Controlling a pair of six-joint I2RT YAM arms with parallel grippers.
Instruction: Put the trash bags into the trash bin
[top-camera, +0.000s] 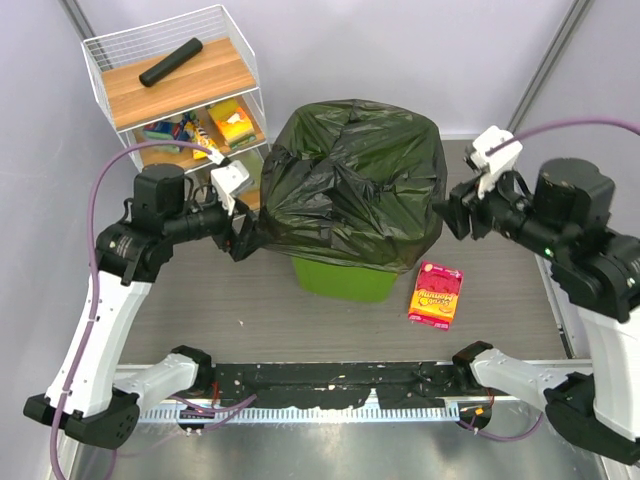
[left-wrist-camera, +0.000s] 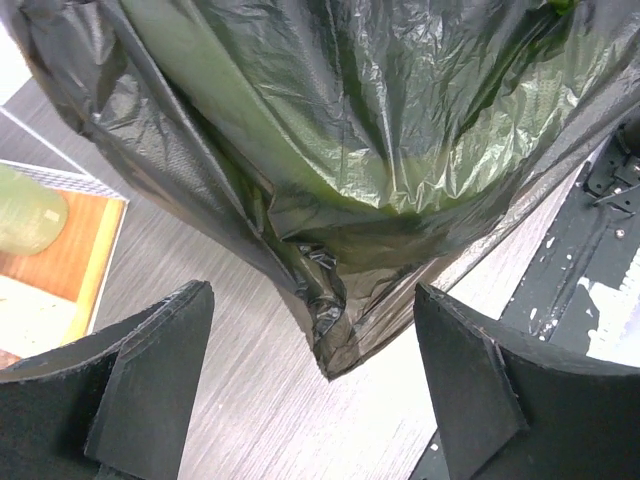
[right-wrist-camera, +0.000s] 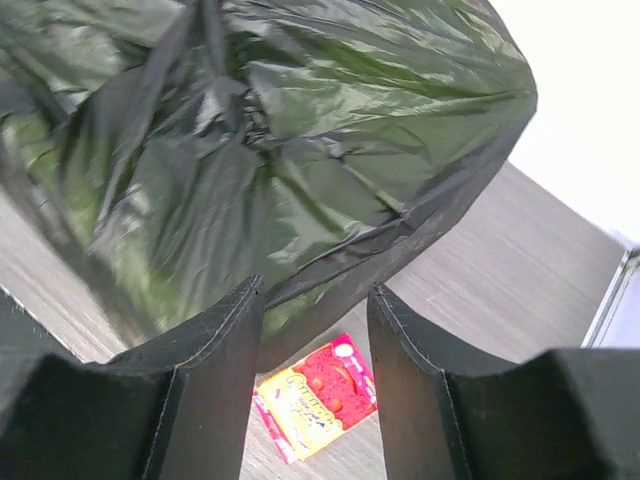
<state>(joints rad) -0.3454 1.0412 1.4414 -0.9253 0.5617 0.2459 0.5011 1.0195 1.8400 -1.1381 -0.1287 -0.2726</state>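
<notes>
**Trash bag (top-camera: 355, 180) draped over the trash bin (top-camera: 340, 278); both tools unclenched at the bin's flanks.**

The bag covers the bin's mouth and upper walls, leaving only the green base exposed below the hem. The left gripper (left-wrist-camera: 310, 300) sits at the bin's left side, jaws wide apart, with a hanging bag corner between them but not pinched. The right gripper (right-wrist-camera: 315, 290) sits at the bin's right side, jaws parted and grasping nothing. The step in hand is judged to be seating the bag. Its crown bulges above the bin (not sunk inside), so the next move probably calls for pressing the film down into the bin. Count: one bag, one bin, one red snack packet (top-camera: 436, 294) just right of the bin, one wire shelf rack (top-camera: 180, 90) behind the bin to its left.
</notes>
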